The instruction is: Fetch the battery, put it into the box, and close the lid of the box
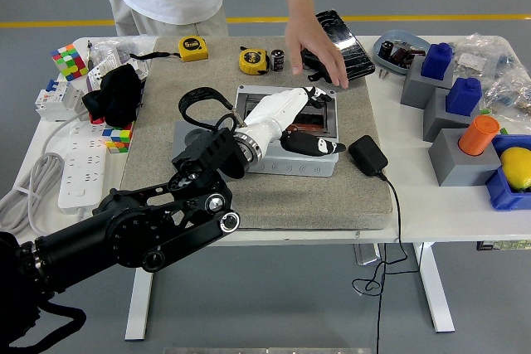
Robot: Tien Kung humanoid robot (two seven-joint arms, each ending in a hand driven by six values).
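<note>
The grey box [274,163] stands closed in the middle of the grey mat, with something orange inside. My left hand [319,120], white with black fingertips [323,147], reaches over the box's lid with its fingers spread, holding nothing. A small black cylindrical battery [277,60] stands at the mat's far edge beside a yellow tape measure [252,60]. A glossy black lid-like piece [344,29] lies at the mat's far right corner. A person's hand [315,51] rests on it. The right arm is out of view.
A black power adapter [367,155] with its cable lies right of the box. A grey block [184,133] with a round recess sits left of it. Blue and grey blocks [444,80], an orange cylinder [479,134], a power strip [81,167] and Rubik's cubes [70,61] flank the mat.
</note>
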